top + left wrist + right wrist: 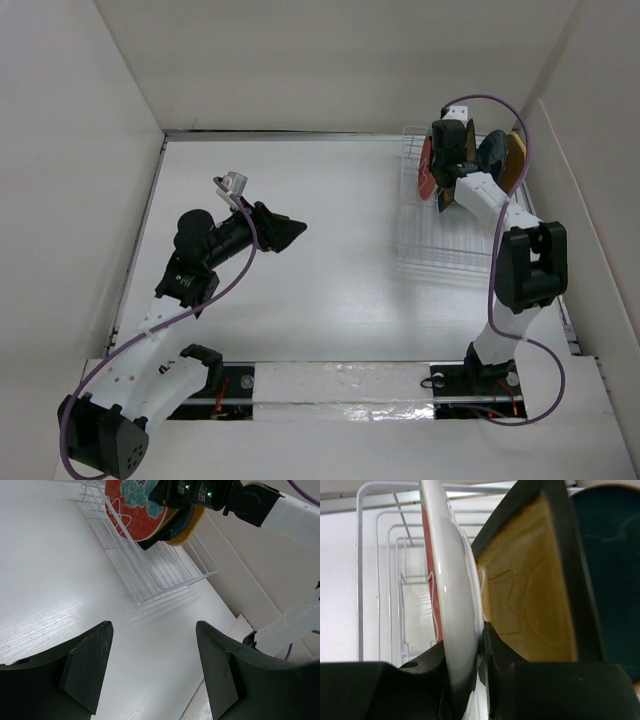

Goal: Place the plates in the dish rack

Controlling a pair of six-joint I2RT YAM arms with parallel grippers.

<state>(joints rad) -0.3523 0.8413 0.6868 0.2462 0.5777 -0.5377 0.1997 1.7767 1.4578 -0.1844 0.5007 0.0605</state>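
On the white counter (320,300), at the far right corner, sits the white wire dish rack (440,250). The right arm (520,260) reaches out over the rack. The left arm (200,250) bends over the left side of the counter, well apart from the rack.

Plates stand on edge in the far half of the rack. The round red-rimmed plate (426,168) with blue flowers is closest to the rack's left side. Just beside it is the yellow-brown square plate (530,595) with a black rim. Next comes the dark blue plate (492,150). The orange plate (516,160) is last, closest to the counter's right edge.

The right end effector (470,650) pinches the rim of the round red-rimmed plate, one finger on each side. I cannot tell if that plate rests on the wires. The left end effector (152,630) is spread wide with nothing between its fingers, and it points toward the rack.
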